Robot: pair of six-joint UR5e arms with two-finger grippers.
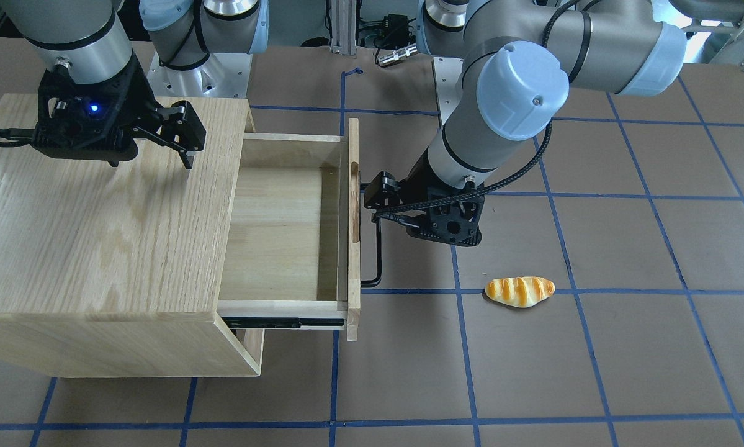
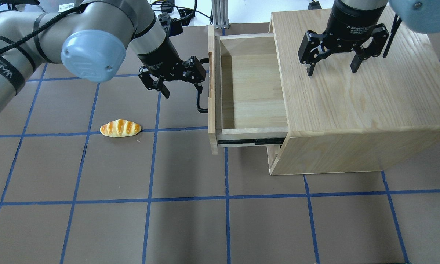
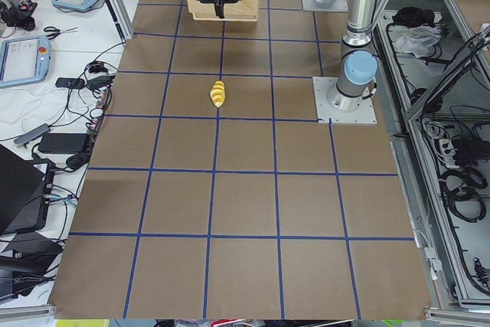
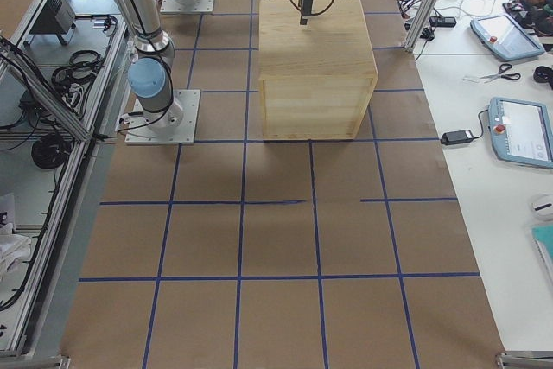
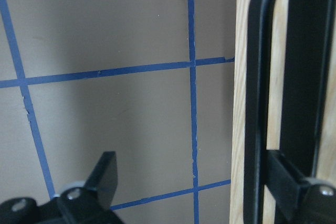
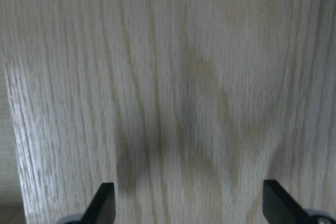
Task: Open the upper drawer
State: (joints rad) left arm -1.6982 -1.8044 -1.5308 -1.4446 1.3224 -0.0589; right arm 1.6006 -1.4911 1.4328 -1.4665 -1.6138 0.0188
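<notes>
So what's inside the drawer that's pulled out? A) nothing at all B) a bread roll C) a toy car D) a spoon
A: the upper drawer shows only its bare wooden bottom, while the bread roll lies outside it, off to the side.

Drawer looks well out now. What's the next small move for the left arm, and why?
Probably lift the left gripper so its finger clears the handle. The upper drawer already stands far out of the cabinet, floor mostly exposed, and the gripper is open with one finger hooked behind the bar, so little pull seems left.
</notes>
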